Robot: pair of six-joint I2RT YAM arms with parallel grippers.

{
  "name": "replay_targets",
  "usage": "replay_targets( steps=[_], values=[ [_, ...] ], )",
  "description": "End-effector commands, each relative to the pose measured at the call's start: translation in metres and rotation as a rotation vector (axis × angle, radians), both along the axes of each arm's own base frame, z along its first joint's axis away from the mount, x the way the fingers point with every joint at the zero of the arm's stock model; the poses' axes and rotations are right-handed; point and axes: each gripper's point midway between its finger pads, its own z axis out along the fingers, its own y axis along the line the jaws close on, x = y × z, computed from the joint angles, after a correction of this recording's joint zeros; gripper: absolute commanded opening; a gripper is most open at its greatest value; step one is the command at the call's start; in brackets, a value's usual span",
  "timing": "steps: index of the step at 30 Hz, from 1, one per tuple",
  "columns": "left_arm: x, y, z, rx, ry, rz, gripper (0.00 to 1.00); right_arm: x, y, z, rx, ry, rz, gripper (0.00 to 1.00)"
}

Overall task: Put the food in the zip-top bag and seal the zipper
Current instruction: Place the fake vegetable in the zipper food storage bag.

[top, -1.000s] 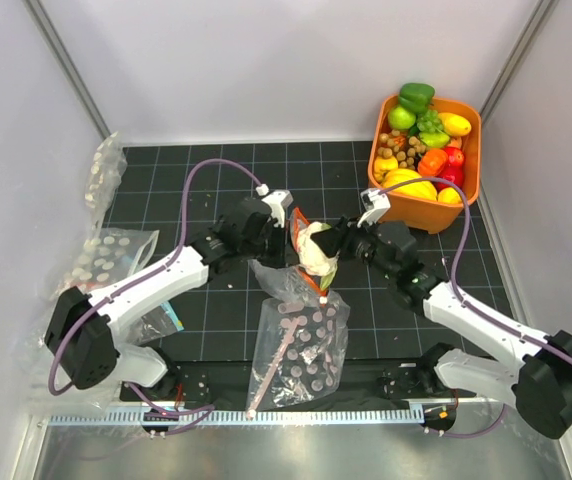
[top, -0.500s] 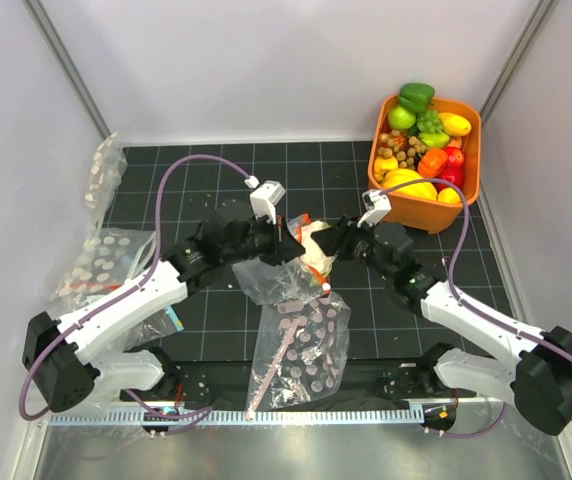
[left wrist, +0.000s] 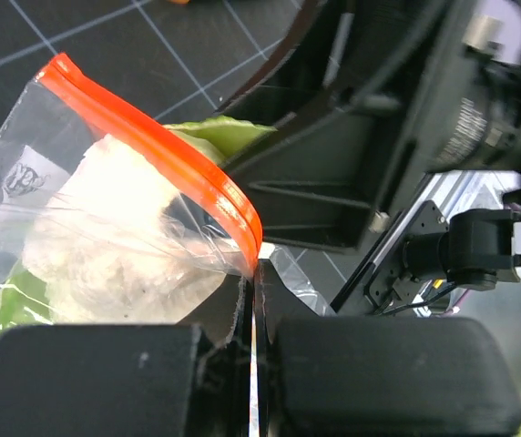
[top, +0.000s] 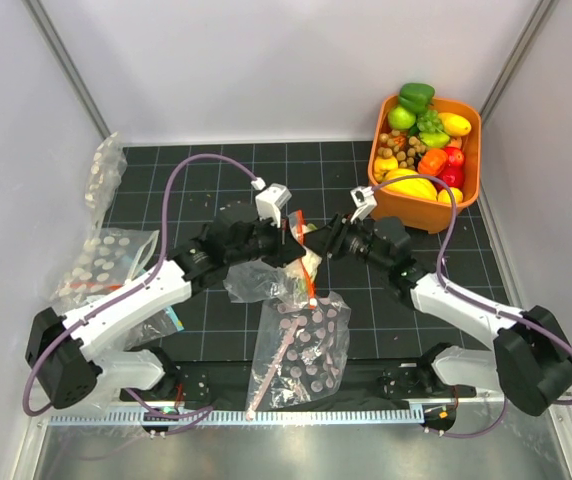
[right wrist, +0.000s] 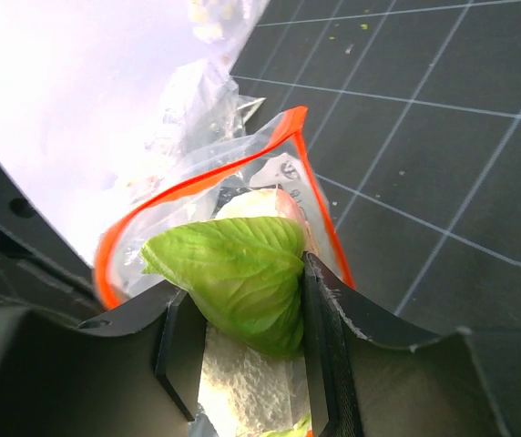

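The clear zip-top bag (top: 256, 283) hangs mid-table between both arms. My left gripper (top: 291, 240) is shut on the bag's mouth edge, right at the orange-red zipper (left wrist: 160, 146), and holds it up. My right gripper (right wrist: 242, 300) is shut on the white cauliflower (right wrist: 251, 373), gripping it by its green leaves (right wrist: 233, 273). The cauliflower sits partway through the open mouth, ringed by the zipper (right wrist: 320, 196). In the left wrist view the cauliflower (left wrist: 106, 228) shows through the plastic. A green bell pepper (top: 416, 95) lies on top of the pile in the basket.
An orange basket (top: 436, 208) heaped with toy produce stands at the back right. A pink-dotted clear bag (top: 301, 350) lies in front of the held bag. White-dotted bags (top: 106, 255) lie along the left edge. Grey walls close in both sides.
My right gripper has pushed the cauliflower leftward into the bag's mouth. The left arm has risen while holding the bag's edge.
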Motion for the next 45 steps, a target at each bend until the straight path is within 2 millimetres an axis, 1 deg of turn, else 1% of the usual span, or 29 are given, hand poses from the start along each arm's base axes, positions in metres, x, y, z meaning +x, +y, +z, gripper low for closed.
replay_targets(
  steps=[1, 3, 4, 6, 10, 11, 12, 13, 14, 16, 19, 20, 21, 22, 24, 25, 27, 28, 29, 30, 31, 34, 36, 37, 38, 40, 41, 44, 45],
  values=[
    [0.000, 0.004, 0.036, -0.087, -0.137, -0.005, 0.00, -0.002, 0.014, 0.033, 0.166, -0.002, 0.111, 0.01],
    [0.001, 0.006, 0.040, -0.098, -0.163, 0.000, 0.00, 0.000, 0.017, 0.031, 0.193, 0.025, 0.143, 0.01],
    [0.000, 0.007, 0.041, -0.099, -0.169, 0.002, 0.00, 0.003, 0.019, 0.026, 0.204, 0.061, 0.146, 0.01],
    [0.003, 0.008, 0.036, -0.085, -0.169, 0.009, 0.00, 0.003, 0.020, 0.027, 0.217, 0.063, 0.170, 0.01],
    [0.002, -0.001, 0.028, -0.064, -0.148, -0.030, 0.00, 0.007, 0.007, 0.033, 0.218, 0.046, 0.127, 0.01],
    [0.002, -0.004, 0.027, -0.054, -0.151, -0.041, 0.00, 0.007, 0.000, 0.038, 0.226, 0.044, 0.114, 0.01],
    [0.003, -0.006, 0.020, -0.035, -0.144, -0.044, 0.00, 0.007, -0.004, 0.039, 0.235, 0.050, 0.107, 0.01],
    [0.006, -0.006, 0.018, -0.017, -0.158, -0.029, 0.00, 0.010, -0.010, 0.045, 0.255, 0.042, 0.094, 0.01],
    [0.002, -0.011, 0.014, 0.003, -0.172, -0.035, 0.00, 0.007, -0.011, 0.049, 0.278, 0.058, 0.115, 0.01],
    [0.011, -0.011, 0.005, 0.079, -0.233, -0.001, 0.00, 0.006, -0.016, 0.057, 0.312, 0.059, 0.126, 0.01],
    [0.013, -0.017, 0.001, 0.106, -0.285, 0.002, 0.00, 0.011, -0.017, 0.049, 0.323, 0.130, 0.124, 0.01],
    [0.014, -0.019, 0.005, 0.091, -0.305, 0.006, 0.00, 0.013, -0.016, 0.046, 0.324, 0.143, 0.127, 0.01],
    [0.013, -0.020, 0.007, 0.091, -0.326, -0.001, 0.00, 0.015, -0.013, 0.037, 0.328, 0.182, 0.134, 0.01],
    [0.010, -0.018, 0.004, 0.095, -0.333, -0.004, 0.00, 0.015, -0.012, 0.041, 0.348, 0.164, 0.145, 0.01],
    [0.012, -0.020, 0.014, 0.050, -0.380, -0.004, 0.00, 0.015, -0.009, 0.036, 0.362, 0.184, 0.161, 0.01],
    [0.010, -0.018, 0.010, 0.050, -0.392, -0.008, 0.00, 0.016, -0.009, 0.037, 0.363, 0.175, 0.157, 0.01],
    [0.008, -0.022, 0.018, 0.008, -0.423, -0.024, 0.00, 0.013, -0.006, 0.037, 0.342, 0.155, 0.155, 0.01],
    [0.007, -0.021, 0.016, 0.002, -0.430, -0.031, 0.00, 0.016, -0.005, 0.029, 0.293, 0.150, 0.125, 0.01],
    [0.007, -0.023, 0.021, -0.020, -0.451, -0.034, 0.00, 0.014, -0.003, 0.028, 0.266, 0.140, 0.125, 0.01],
    [0.007, -0.023, 0.021, -0.022, -0.462, -0.036, 0.00, 0.012, 0.000, 0.027, 0.250, 0.131, 0.126, 0.01],
    [0.007, -0.022, 0.021, -0.026, -0.467, -0.034, 0.00, 0.005, 0.006, 0.034, 0.243, 0.105, 0.147, 0.01],
    [0.008, -0.021, 0.019, -0.018, -0.472, -0.027, 0.00, 0.000, 0.006, 0.041, 0.247, 0.090, 0.159, 0.01],
    [0.000, -0.025, 0.020, -0.050, -0.479, -0.070, 0.00, 0.003, 0.002, 0.041, 0.216, 0.063, 0.133, 0.01],
    [-0.002, -0.026, 0.022, -0.066, -0.486, -0.083, 0.00, 0.003, 0.002, 0.036, 0.190, 0.081, 0.121, 0.01],
    [-0.004, -0.028, 0.029, -0.102, -0.498, -0.084, 0.00, 0.006, 0.000, 0.036, 0.160, 0.050, 0.098, 0.01],
    [-0.011, -0.026, 0.032, -0.134, -0.509, -0.106, 0.00, 0.006, 0.000, 0.029, 0.110, 0.060, 0.075, 0.01],
    [-0.013, -0.026, 0.039, -0.160, -0.526, -0.107, 0.00, 0.006, 0.002, 0.029, 0.080, 0.032, 0.060, 0.01],
    [-0.017, -0.019, 0.045, -0.199, -0.546, -0.090, 0.00, 0.001, 0.009, 0.027, 0.052, 0.024, 0.076, 0.01],
    [-0.017, -0.017, 0.044, -0.202, -0.552, -0.084, 0.00, -0.001, 0.013, 0.026, 0.052, 0.028, 0.097, 0.05]
  ],
)
